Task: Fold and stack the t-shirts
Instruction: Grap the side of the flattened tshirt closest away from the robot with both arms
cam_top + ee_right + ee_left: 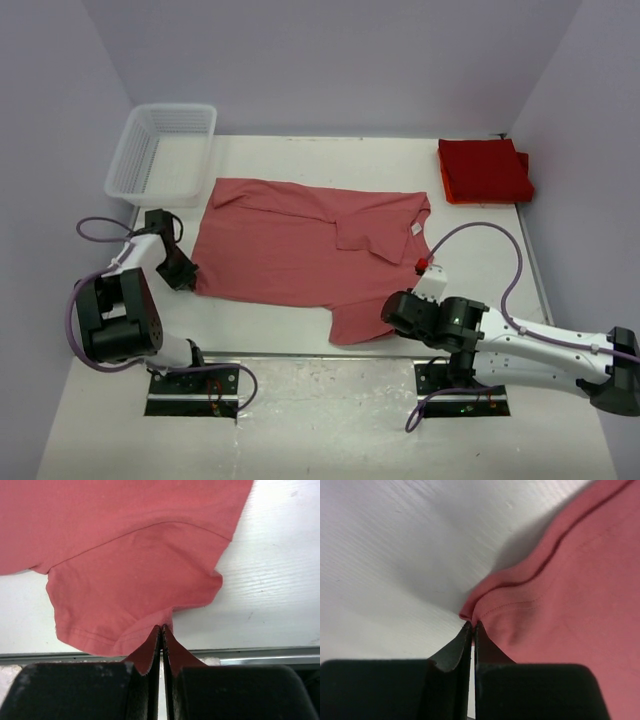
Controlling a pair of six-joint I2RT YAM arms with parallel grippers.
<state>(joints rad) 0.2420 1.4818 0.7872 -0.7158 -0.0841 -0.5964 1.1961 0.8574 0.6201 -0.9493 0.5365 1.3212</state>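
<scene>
where the bench (270,322) meets its far left corner: a white mesh basket (128,160) stands with its near end just beside the shirt's far left corner.
left hand (190,268): low on the bench at the left edge of the cloth, clenched on it. in the left wrist view the left hand (471,627) has its jaws pressed together, with a small fold of the shirt's edge nipped at the tips.
salmon-red t-shirt (290,245): spread flat across the middle of the bench, lying sideways with the bottom hem to the left and the collar to the right. the left wrist view shows the salmon-red t-shirt (570,605) humped up a little at the pinch, a stitched seam running along its border.
collar tag (417,229): a small white mark at the shirt's right end.
near sleeve (355,315): sticks out from the body toward the near edge of the bench, and fills the middle of the right wrist view (135,580).
right hand (398,308): at the right side of that sleeve, touching it. the right wrist view shows the right hand (161,629) clenched, grasping the sleeve's edge between closed jaws.
folded red t-shirts (483,170): a flat pile of brighter red in the far right corner, well apart from the spread shirt and from both hands.
</scene>
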